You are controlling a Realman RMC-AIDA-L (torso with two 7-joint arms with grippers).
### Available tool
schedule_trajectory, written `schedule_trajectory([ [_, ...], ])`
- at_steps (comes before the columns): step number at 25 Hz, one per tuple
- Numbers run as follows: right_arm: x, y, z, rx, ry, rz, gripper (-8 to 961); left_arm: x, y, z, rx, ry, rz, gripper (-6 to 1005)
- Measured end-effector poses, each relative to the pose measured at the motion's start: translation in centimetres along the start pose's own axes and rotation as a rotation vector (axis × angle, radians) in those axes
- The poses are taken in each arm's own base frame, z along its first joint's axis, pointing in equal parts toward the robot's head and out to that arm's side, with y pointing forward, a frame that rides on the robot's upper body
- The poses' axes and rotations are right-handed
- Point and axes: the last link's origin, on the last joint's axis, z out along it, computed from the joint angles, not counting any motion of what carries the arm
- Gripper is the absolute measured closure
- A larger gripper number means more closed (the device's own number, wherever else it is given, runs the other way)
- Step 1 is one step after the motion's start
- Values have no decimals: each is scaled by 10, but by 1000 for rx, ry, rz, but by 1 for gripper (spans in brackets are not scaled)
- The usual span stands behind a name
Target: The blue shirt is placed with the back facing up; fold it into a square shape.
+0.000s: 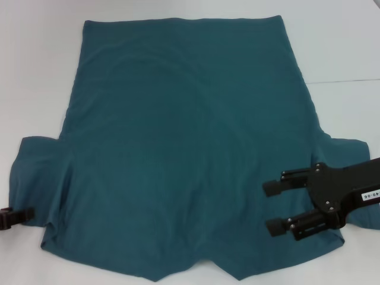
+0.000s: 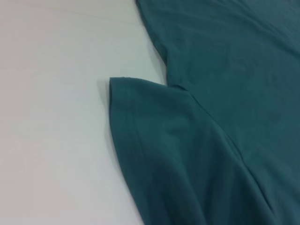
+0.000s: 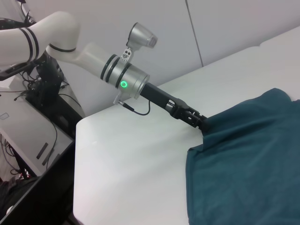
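Shirt (image 1: 184, 154) lies flat, plain side up, over most of the white worktop (image 1: 35, 53), collar end at the near edge and hem toward the far edge. Near the near right corner, the right gripper (image 1: 272, 206) hovers over the cloth beside the right sleeve, its two black fingers (image 1: 274, 188) spread apart and holding nothing. At the near left edge, the left gripper (image 3: 202, 123) reaches the left sleeve's edge; whether it pinches the cloth cannot be told.

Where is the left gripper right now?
In the head view the left gripper sits low on the robot's left, at the sleeve edge of the large teal-blue cloth shirt spread on the white table.
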Motion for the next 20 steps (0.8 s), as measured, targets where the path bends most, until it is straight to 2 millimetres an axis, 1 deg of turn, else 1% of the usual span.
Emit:
schedule_trajectory([
  [4,0,0,0,3,-1,1,45,0,-2,1,18,13,-12,306],
  [9,-2,-1,1,1,-3,-3,45,0,-5,2,42,15,-28,540],
  [20,-6,-3,2,9,-9,-11,45,3,-1,4,24,16,-33,972],
])
